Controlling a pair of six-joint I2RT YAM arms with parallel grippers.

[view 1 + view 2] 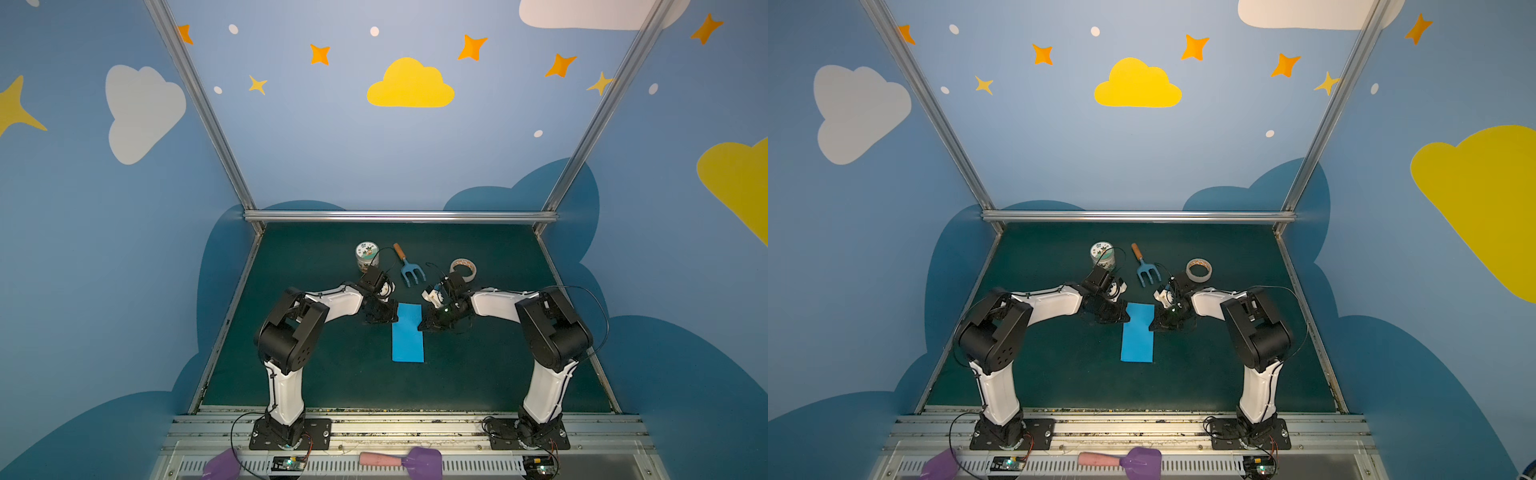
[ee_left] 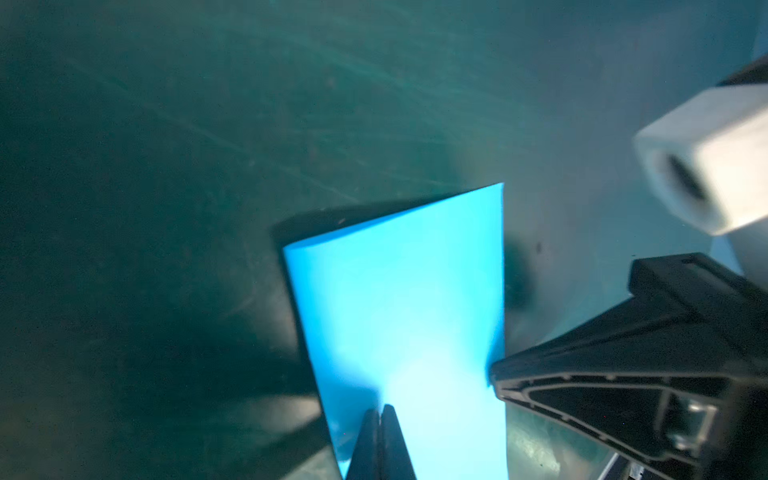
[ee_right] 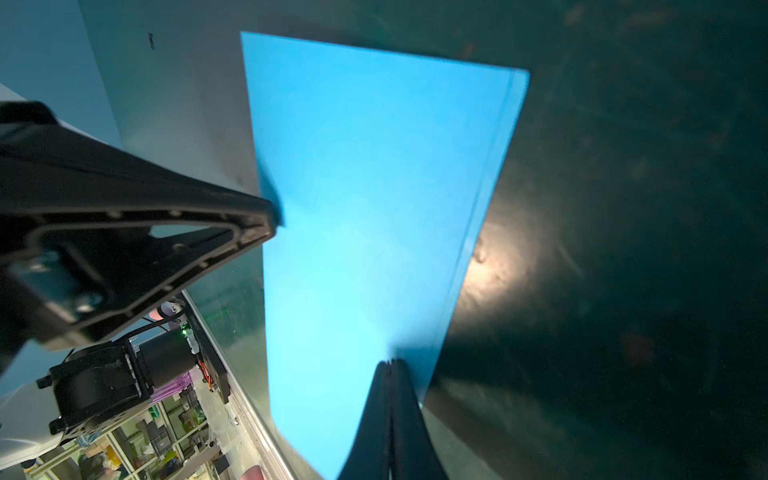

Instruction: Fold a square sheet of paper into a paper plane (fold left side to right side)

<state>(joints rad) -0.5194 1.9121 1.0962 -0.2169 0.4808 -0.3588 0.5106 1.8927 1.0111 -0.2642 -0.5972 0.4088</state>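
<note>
Left gripper [image 1: 392,318] and right gripper [image 1: 422,327], jaws pressed together, rest their tips on the folded square sheet of paper [image 1: 408,338]; a sideways drag could skew its layers.

Jar [image 1: 367,254], blue fork [image 1: 409,270] and tape roll [image 1: 470,270] stand apart.

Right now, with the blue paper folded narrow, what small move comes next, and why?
Probably slide the left fingers along the square sheet of paper toward its near end, right fingers pinning: both sit shut at its far end, the rest unpressed.
</note>
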